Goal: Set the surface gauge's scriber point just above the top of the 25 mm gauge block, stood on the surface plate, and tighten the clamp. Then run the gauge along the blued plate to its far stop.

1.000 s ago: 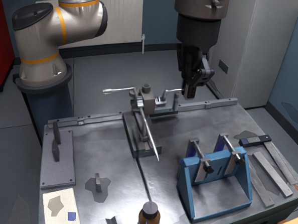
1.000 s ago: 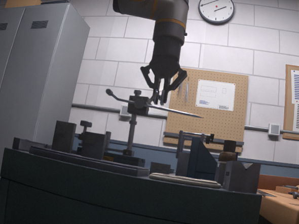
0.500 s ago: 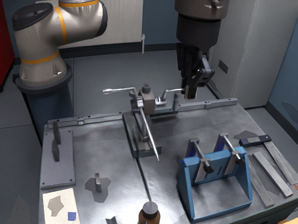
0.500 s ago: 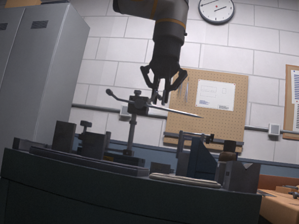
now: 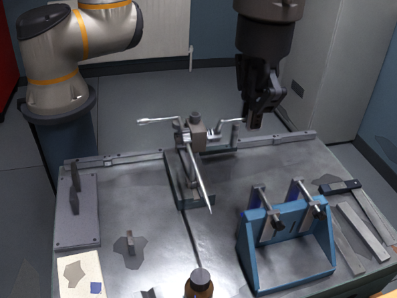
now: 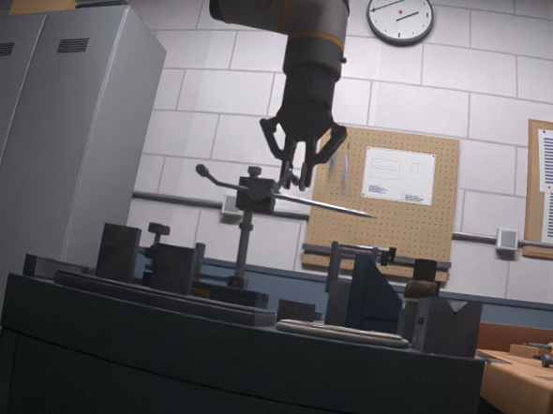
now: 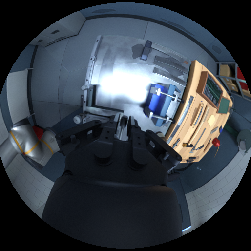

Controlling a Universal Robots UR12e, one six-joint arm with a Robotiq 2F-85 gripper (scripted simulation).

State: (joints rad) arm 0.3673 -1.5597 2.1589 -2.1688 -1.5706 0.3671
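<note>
The clamp lever (image 5: pixel 230 121) (image 6: pixel 287 180) of the surface gauge juts right from the gauge's clamp block (image 5: pixel 196 133) (image 6: pixel 254 193), high on its upright post. The long scriber (image 5: pixel 199 177) (image 6: pixel 323 203) runs forward from the block, its point hanging in the air over the middle of the plate. The gauge's base (image 5: pixel 187 182) sits at the rear centre of the table. A small gauge block (image 5: pixel 130 243) stands near the front left. My gripper (image 5: pixel 254 123) (image 6: pixel 294 180) (image 7: pixel 124 122) hangs at the lever's outer end, its fingers open and holding nothing.
A guide rail (image 5: pixel 274 138) runs along the table's rear edge behind the gripper. A blue angle fixture (image 5: pixel 287 230) with two clamps stands front right, with steel rules (image 5: pixel 362 230) beside it. A grey plate (image 5: pixel 77 210) with upright stops lies left, and a brown bottle (image 5: pixel 199 284) stands at the front edge.
</note>
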